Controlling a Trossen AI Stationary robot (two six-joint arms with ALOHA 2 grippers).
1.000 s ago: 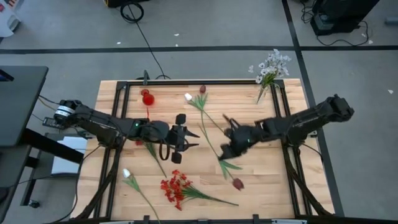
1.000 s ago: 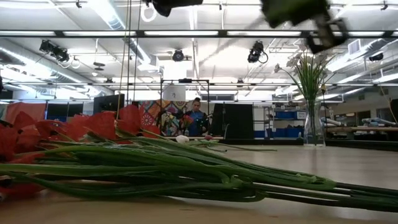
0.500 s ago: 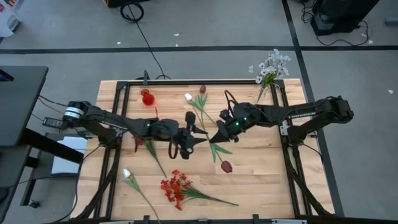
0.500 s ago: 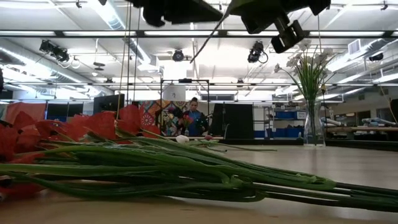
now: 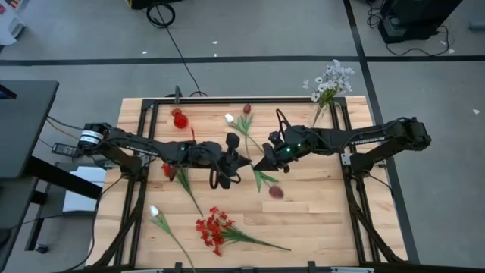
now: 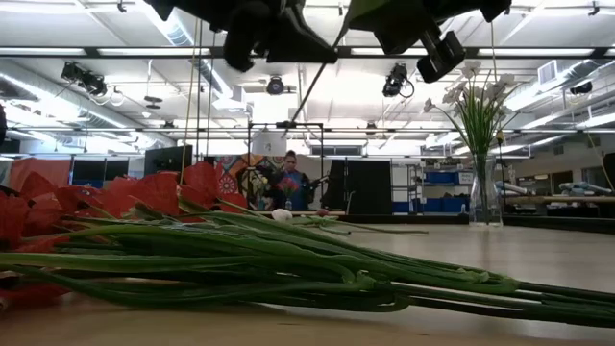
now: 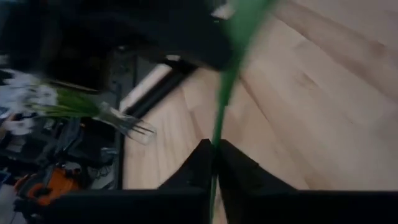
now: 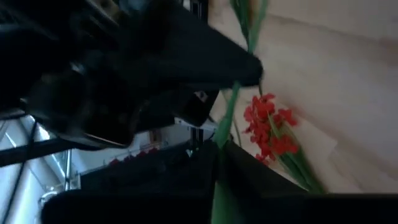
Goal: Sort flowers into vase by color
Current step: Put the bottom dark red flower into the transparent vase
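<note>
High view – maroon tulip [image 5: 276, 192] stem pinched at mid-tabletop [image 5: 318, 212] by both. Left fingers [image 7: 200, 163] clamped on stem; right fingers [image 8: 242, 168] likewise – narrow.

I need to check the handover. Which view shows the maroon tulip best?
The high view: the maroon tulip hangs whole, stem between the left gripper and right gripper. Both wrist views show only green stem; the low view shows just a thin stem.

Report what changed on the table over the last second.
The right gripper carried the lifted maroon tulip toward the centre. The left gripper reached in and shut on its stem. The red cluster, white tulip and vase of white sprigs stayed put.
</note>
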